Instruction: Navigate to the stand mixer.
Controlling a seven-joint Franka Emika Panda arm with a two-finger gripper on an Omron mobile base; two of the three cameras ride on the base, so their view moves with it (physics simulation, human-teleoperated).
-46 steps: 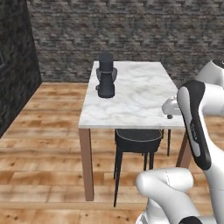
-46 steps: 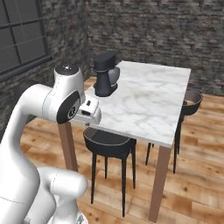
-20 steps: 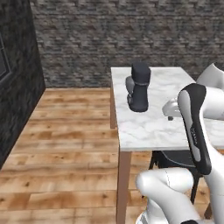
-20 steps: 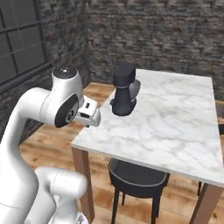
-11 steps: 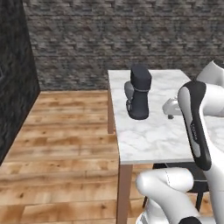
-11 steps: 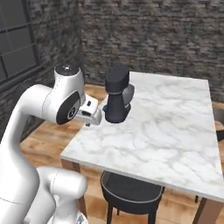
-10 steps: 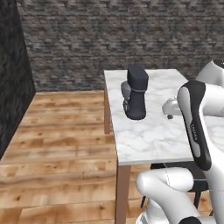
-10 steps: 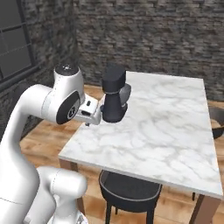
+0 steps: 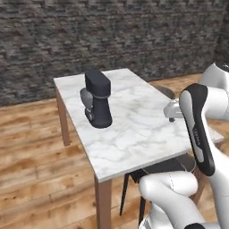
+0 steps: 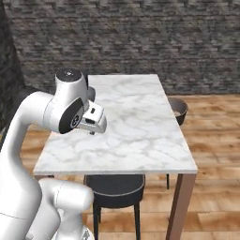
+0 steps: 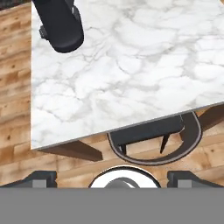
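The stand mixer (image 9: 99, 105) is matte black, with a boxy head and a grey bowl under it. It stands near the left edge of the marble table (image 9: 134, 129). In the hand view the stand mixer (image 11: 59, 22) sits at the top left, and the table top (image 11: 131, 65) lies below the hand. My gripper (image 9: 171, 114) hangs by the middle of the table's near edge, well apart from the mixer. In the hand view my gripper (image 11: 113, 179) is open, its tips wide apart with nothing between them. In the right base view my arm covers most of the mixer.
A black stool (image 10: 115, 185) is tucked under the table's near edge (image 10: 117, 166); it shows as the stool (image 11: 148, 135) below the hand. A second stool (image 10: 178, 110) stands on the table's right side. A dark brick wall (image 9: 112, 31) runs behind. Wooden floor (image 9: 36, 179) lies open to the left.
Both base views have swung around the table, so the camera moved. The mixer now sits left of centre in the left view and behind my arm in the right view. My arm keeps its pose.
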